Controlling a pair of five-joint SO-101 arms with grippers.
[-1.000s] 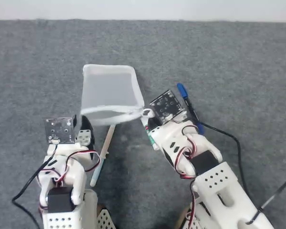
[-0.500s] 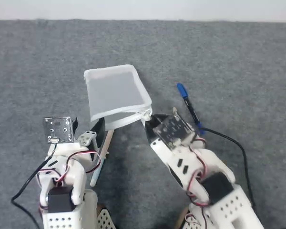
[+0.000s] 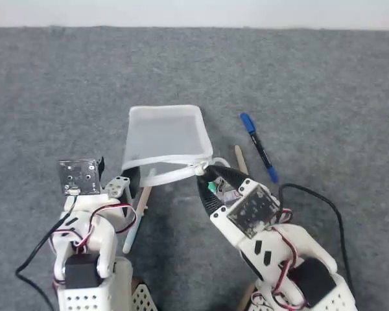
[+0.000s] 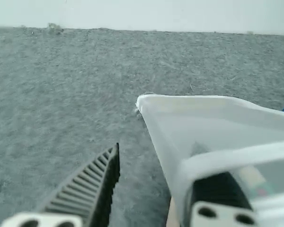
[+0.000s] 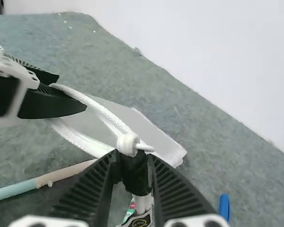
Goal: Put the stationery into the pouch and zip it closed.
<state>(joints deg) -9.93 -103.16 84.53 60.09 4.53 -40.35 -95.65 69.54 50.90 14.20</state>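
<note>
Nearest you, your left gripper (image 4: 163,165) has kept its place with its jaws spread wide, one finger tucked inside the mouth of the pouch (image 3: 165,129) and the other outside over the grey carpet (image 3: 311,78). The tan pen with the pale blue end (image 3: 141,197) lies just beside it, untouched. Your right gripper (image 5: 132,163) is clamped on the pouch's black zipper pull. That sits right at the corner of the opening rather than inside it. Over the last second you drew this arm back towards its base and turned the wrist, and the pouch slid along with it, nearer and to the right. I read that as the gripper dragging the pouch by its zipper pull, not putting anything in, so nothing looks stowed yet. Pulling back has also uncovered a wooden pencil (image 3: 240,160) just beyond the right gripper. Farther out, the blue pen (image 3: 258,148) lies where it was, and both still need collecting before you zip
</note>
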